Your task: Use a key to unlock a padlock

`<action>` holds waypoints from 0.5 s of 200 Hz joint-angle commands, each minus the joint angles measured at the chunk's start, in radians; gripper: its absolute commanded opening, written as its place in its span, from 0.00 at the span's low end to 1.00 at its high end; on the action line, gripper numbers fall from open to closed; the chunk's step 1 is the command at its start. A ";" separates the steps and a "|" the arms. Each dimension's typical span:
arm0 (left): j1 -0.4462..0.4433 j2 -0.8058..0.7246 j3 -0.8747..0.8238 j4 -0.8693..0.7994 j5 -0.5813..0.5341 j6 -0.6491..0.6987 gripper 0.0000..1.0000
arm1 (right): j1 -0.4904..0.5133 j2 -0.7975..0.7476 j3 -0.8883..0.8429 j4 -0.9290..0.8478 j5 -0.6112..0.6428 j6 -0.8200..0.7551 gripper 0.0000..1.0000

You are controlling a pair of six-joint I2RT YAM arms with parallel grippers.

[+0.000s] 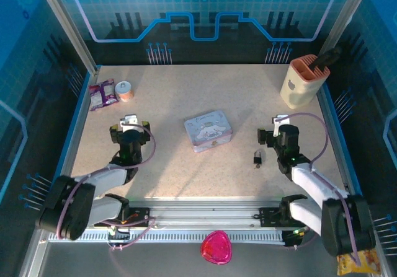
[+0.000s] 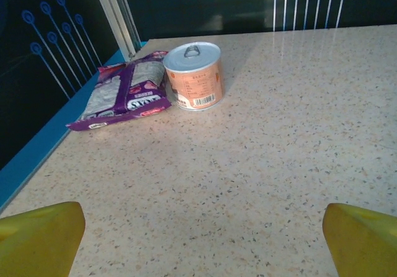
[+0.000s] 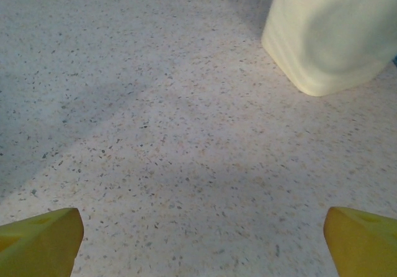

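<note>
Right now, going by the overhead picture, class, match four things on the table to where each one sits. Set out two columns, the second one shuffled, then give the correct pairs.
Things
1. padlock
2. pale blue tin
3. small orange can
4. cream holder

Places
A. far right corner
B. far left, beside the purple packet
C. middle of the table
D. right of the tin and nearer the front edge

Pairs: 1-D, 2-C, 3-B, 4-A
</note>
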 commanded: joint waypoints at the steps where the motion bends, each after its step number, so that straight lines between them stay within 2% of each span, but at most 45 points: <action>1: 0.027 0.073 -0.011 0.202 0.143 0.056 0.99 | -0.011 0.107 -0.034 0.310 -0.085 -0.061 1.00; 13: 0.040 0.120 -0.018 0.293 0.188 0.081 0.99 | -0.006 0.139 -0.013 0.318 -0.123 -0.082 1.00; 27: 0.047 0.146 -0.015 0.321 0.205 0.065 0.99 | -0.006 0.176 -0.040 0.452 -0.168 -0.113 1.00; 35: 0.068 0.159 -0.021 0.332 0.290 0.045 0.99 | -0.009 0.191 -0.052 0.504 -0.183 -0.120 1.00; 47: 0.090 0.246 -0.034 0.446 0.390 0.049 0.99 | -0.013 0.225 -0.056 0.565 -0.218 -0.136 1.00; 56: 0.096 0.349 -0.039 0.576 0.389 0.051 0.99 | -0.017 0.258 -0.050 0.593 -0.246 -0.142 1.00; 64: 0.101 0.418 -0.042 0.675 0.327 0.047 0.99 | -0.027 0.309 -0.050 0.643 -0.277 -0.137 1.00; 84: 0.123 0.343 0.021 0.434 0.339 -0.002 0.99 | -0.041 0.480 -0.038 0.809 -0.304 -0.132 1.00; 100: 0.145 0.334 0.082 0.301 0.308 -0.044 0.99 | -0.058 0.436 0.024 0.608 -0.279 -0.097 1.00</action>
